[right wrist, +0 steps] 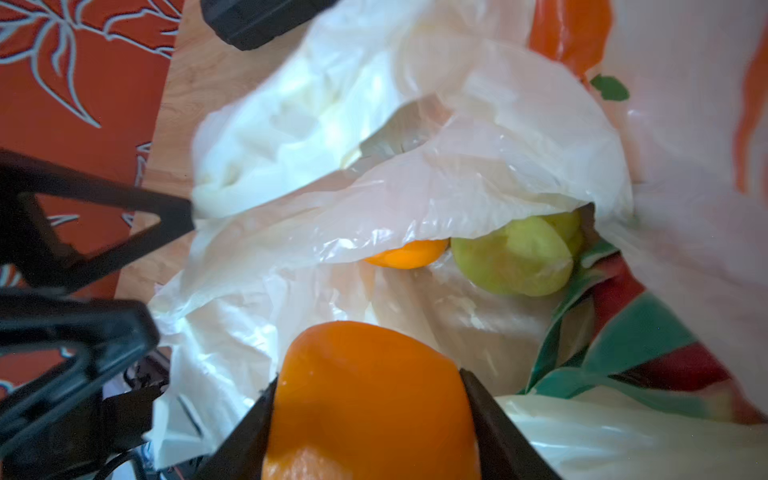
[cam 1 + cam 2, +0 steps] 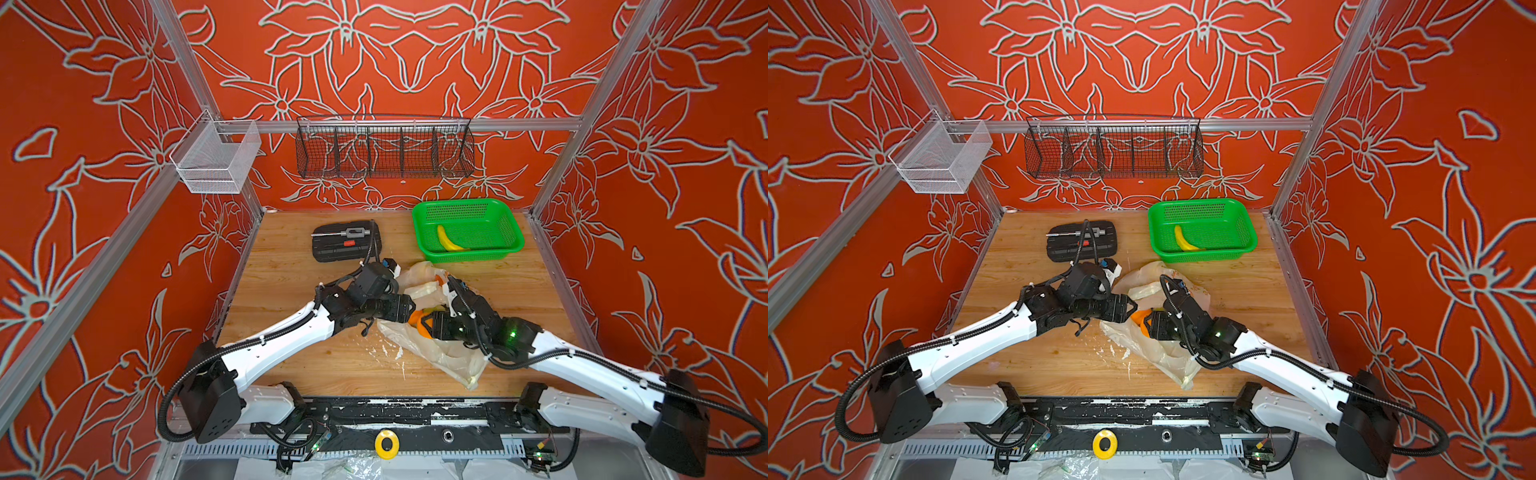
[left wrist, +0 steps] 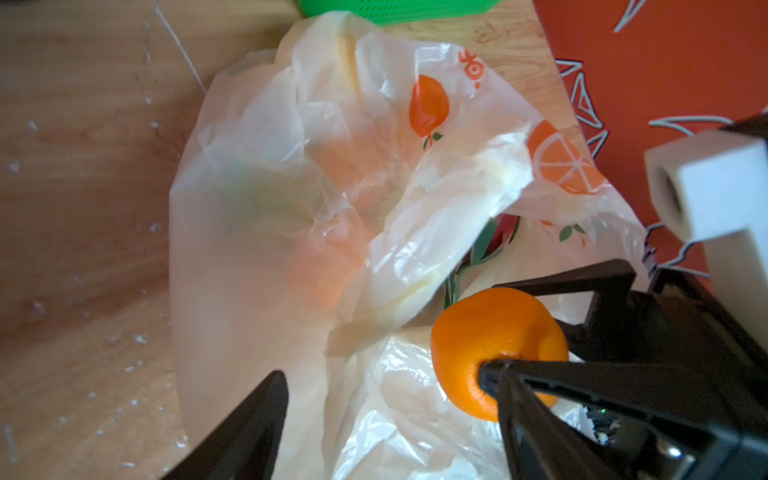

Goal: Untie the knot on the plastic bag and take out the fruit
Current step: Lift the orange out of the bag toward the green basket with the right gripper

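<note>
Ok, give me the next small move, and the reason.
Probably raise the right gripper: it is shut on the orange at the open mouth of the plastic bag, with film close around it, so lifting first should clear the bag before any carry.

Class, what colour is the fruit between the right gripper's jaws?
Orange fruit, clearest in the right wrist view.

Left gripper point(image 2: 412, 308) and right gripper point(image 1: 368, 378), clamping an orange point(image 3: 490, 332), crowd the bag point(image 2: 436, 353) mouth. Right of it the table point(image 2: 528, 291) lies bare; basket point(image 2: 478, 254) and case point(image 2: 345, 245) block the back.
</note>
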Robot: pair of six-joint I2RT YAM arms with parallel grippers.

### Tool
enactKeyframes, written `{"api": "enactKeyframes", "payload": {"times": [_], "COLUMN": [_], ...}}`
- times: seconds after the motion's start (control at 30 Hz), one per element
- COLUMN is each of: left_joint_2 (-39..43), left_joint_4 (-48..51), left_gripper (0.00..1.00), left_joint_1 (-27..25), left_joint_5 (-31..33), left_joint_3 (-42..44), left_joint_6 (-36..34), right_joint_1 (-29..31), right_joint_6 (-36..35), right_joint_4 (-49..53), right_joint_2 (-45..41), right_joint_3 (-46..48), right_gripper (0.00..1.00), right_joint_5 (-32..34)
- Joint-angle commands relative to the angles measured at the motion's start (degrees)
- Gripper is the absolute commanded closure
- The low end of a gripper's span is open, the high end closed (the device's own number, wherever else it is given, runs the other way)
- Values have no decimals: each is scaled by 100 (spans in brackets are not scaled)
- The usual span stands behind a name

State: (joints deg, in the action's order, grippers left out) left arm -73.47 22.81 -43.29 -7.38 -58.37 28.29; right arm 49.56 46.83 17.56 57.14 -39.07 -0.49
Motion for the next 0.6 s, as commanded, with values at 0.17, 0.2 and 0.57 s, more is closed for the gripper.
{"api": "enactKeyframes", "payload": {"times": [0.17, 0.2, 0.57], "left_joint_2": [685, 744, 977], "left_joint_4": [-445, -502, -462], "left_gripper": [2, 2, 2], "left_joint_1": [30, 35, 217], "left_joint_5": [-8, -31, -616], "left_joint_3": [-165, -155, -594], "left_joint_6": [-629, -685, -1362], "right_joint_1": [-23, -23, -777], "right_joint_6": [-501, -566, -868], "right_joint_4": [-102, -93, 138], "right_joint_2": [-1144, -1247, -680], "right_joint_3": [-58, -137, -1700], "right_gripper": [37, 37, 38], "right_joint_5": [74, 173, 985]}}
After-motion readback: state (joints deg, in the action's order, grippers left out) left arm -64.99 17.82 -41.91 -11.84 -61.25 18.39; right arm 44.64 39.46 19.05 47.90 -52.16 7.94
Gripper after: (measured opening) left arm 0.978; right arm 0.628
